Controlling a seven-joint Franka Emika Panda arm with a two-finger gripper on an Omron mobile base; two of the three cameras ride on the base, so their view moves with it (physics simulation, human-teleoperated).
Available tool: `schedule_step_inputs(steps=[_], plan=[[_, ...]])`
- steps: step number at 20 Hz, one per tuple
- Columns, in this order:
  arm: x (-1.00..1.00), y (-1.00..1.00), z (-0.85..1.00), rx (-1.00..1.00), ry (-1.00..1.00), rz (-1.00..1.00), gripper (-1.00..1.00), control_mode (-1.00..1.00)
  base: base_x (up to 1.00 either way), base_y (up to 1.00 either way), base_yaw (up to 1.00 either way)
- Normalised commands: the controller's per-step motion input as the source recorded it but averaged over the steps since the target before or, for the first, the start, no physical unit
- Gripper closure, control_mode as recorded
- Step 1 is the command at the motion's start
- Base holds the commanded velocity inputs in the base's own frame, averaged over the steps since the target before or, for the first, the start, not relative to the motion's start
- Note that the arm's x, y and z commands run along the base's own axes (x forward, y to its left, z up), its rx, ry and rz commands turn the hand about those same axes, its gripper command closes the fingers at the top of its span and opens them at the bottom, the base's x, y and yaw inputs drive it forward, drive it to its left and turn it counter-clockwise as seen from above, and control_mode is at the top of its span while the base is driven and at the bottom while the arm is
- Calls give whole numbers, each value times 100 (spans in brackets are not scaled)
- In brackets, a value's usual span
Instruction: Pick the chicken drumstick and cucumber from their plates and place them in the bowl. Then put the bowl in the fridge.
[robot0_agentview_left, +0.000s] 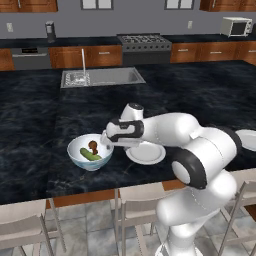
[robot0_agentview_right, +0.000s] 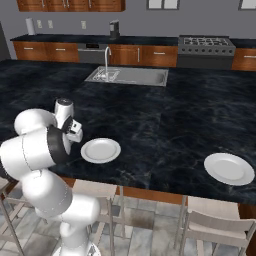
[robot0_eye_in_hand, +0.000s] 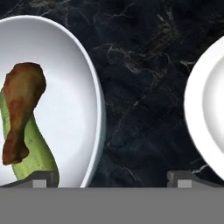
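**Both foods in the bowl; the rim grasp comes next**

The two-finger gripper (robot0_eye_in_hand: 112, 177) hangs released, jaws wide, over the bare dark marble desk (robot0_eye_in_hand: 140, 78), its left fingertip over the right-hand rim of the deep white bowl with a pale blue-grey outside (robot0_agentview_left: 90, 151). In the hand view the reddish-brown knobbly chicken drumstick (robot0_eye_in_hand: 21, 109) lies at nine o'clock, across the smooth green cucumber (robot0_eye_in_hand: 37, 151), both inside the bowl. At three o'clock sits a flat white plate (robot0_eye_in_hand: 205, 113), bare.

The bowl looks rigid, smooth and probably slippery, and its narrow base may tip; pinching the wall at the rim seems best. In the left base view it stands near the desk's front edge, the plate just beside it, with stools (robot0_agentview_left: 22, 225) below and open desk beyond.
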Motion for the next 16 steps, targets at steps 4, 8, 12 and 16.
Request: schedule_step_inputs(steps=[4, 8, 12, 16], plan=[[12, 6, -1, 4, 0, 0, -100, -100, 0, 0, 0], [11, 12, -4, 1, 0, -1, -100, -100, 0, 0, 0], [10, 16, -8, 1, 0, -3, -100, -100, 0, 0, 0], [8, 16, -11, 0, 1, -4, -100, -100, 0, 0, 0]])
